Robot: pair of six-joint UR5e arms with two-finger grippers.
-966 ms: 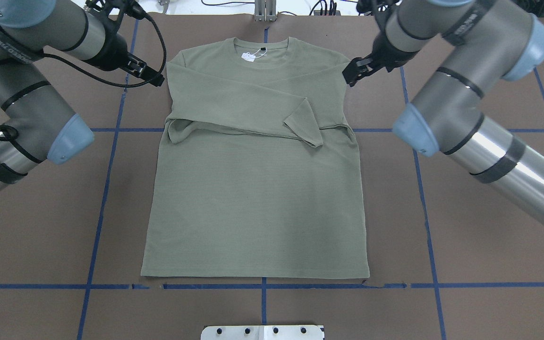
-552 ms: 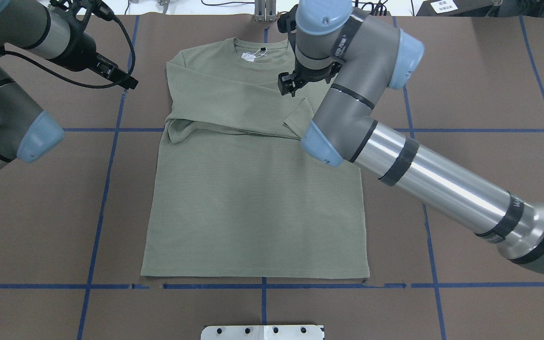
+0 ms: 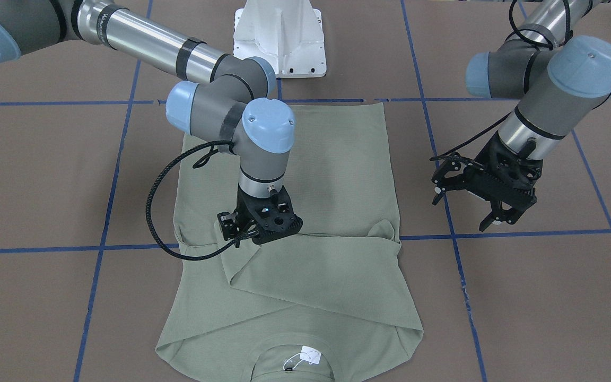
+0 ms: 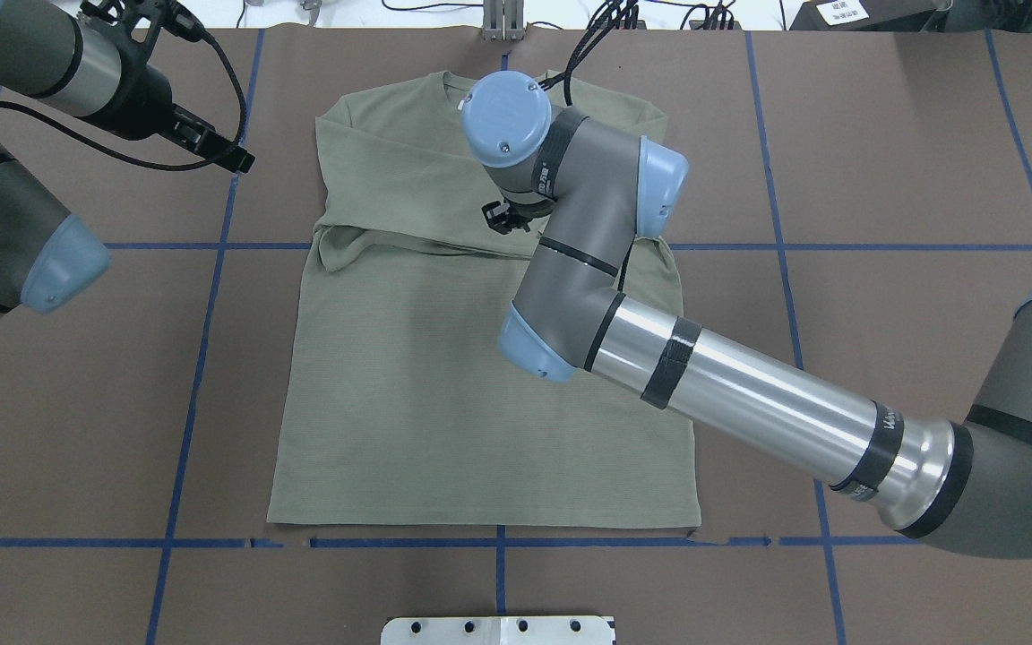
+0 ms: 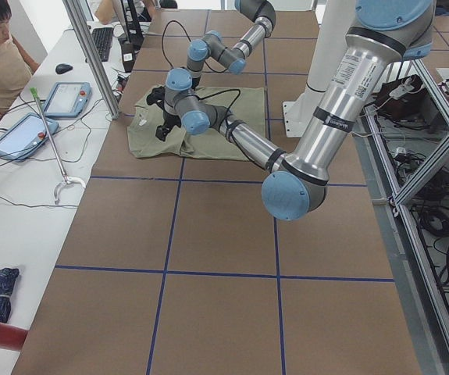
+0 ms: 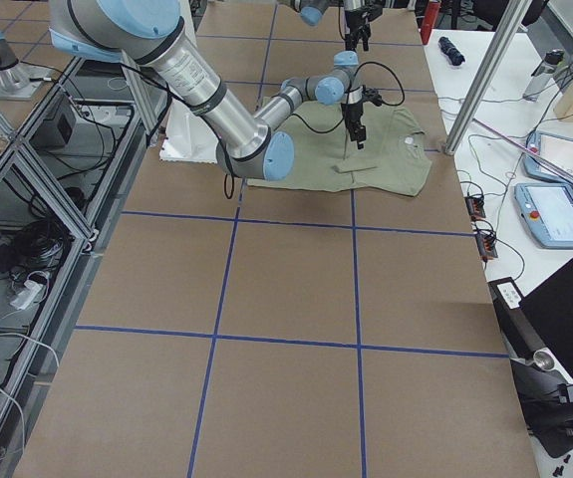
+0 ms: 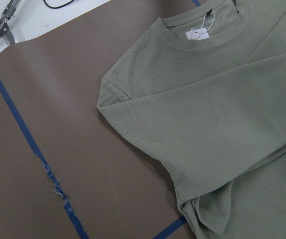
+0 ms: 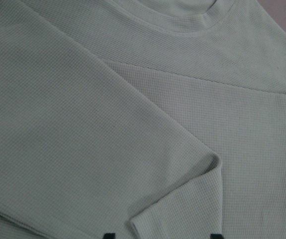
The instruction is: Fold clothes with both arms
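The sage-green long-sleeved knit shirt (image 4: 444, 376) lies flat on my brown, blue-taped worktop (image 4: 910, 179), with both sleeves folded across its chest. I see the right arm's black end effector (image 3: 250, 236) spread just over the top sleeve's cuff (image 8: 182, 199). The left end effector (image 3: 464, 212) hangs beside the shirt, also spread.

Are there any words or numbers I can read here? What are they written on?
None can be read for sure.
Lettering on the right arm: too blurred to read.
Print on the white tag inside the shirt collar: too small to read.
White label beyond the table's far edge: too small to read.
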